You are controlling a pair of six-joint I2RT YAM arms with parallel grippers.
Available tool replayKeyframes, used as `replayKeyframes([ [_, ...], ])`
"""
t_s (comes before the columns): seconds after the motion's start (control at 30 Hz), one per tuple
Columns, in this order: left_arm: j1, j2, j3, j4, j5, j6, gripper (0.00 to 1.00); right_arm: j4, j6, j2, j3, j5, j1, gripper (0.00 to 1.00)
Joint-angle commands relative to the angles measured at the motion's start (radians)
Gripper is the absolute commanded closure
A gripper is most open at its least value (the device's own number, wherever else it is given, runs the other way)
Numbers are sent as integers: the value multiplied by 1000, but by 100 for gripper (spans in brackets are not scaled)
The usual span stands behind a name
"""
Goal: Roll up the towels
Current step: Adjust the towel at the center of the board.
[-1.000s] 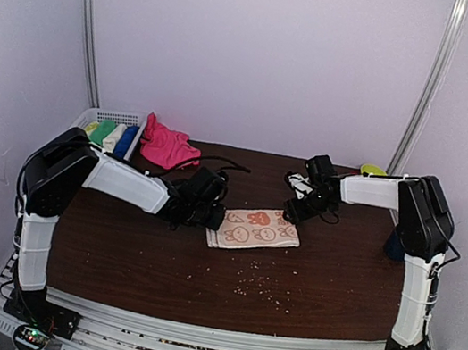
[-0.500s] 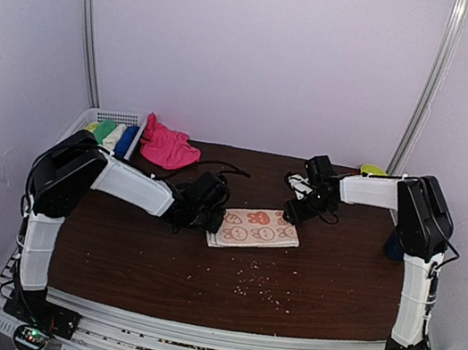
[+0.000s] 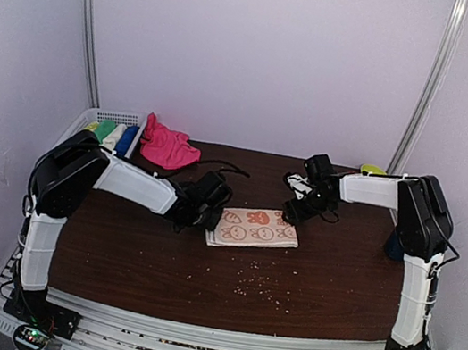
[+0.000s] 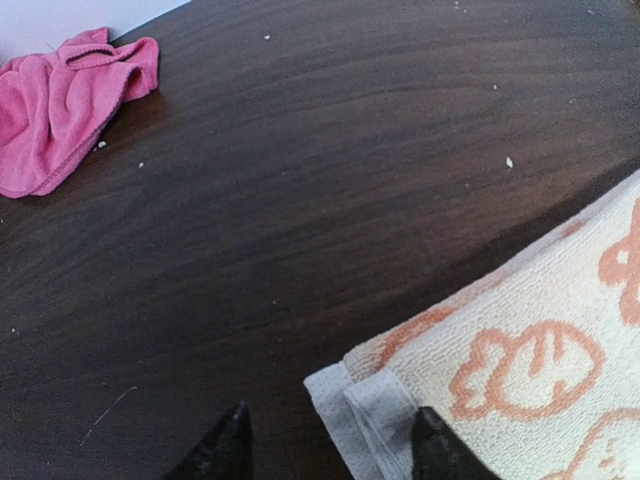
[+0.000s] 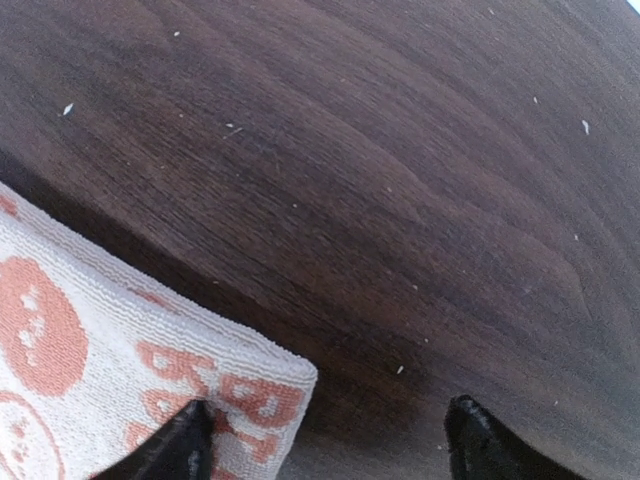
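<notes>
Left pincer apart again after closing, peach towel corner between its tips, seemingly released; right pincer apart too. Towel flat, rolling not begun.

The desk is dark wood-grain, smooth with a low sheen, flecked with pale crumbs. The peach-patterned towel is looped terry cloth, matt, with a flatter woven hem. The pink towel is soft, fuzzy matt cloth. The basket is white plastic mesh. The left gripper has matt black fingers.
</notes>
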Motion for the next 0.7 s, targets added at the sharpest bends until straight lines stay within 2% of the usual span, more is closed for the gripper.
replayKeyframes([
  [0.0,5,-18,63,-27,-68,30,35,-39,-37,-92,18,20,4,2],
  [0.13,7,-42,81,-46,-128,43,3,-22,-64,-146,-3,68,4,0],
  [0.23,5,-76,76,-53,-157,49,2,-29,-85,-164,-7,100,2,0],
  [0.4,-35,-154,10,-28,-113,43,2,-30,-99,-196,-10,134,-2,0],
  [0.67,-119,-162,-64,-26,-60,-33,2,-16,-98,-228,-27,138,-26,0],
])
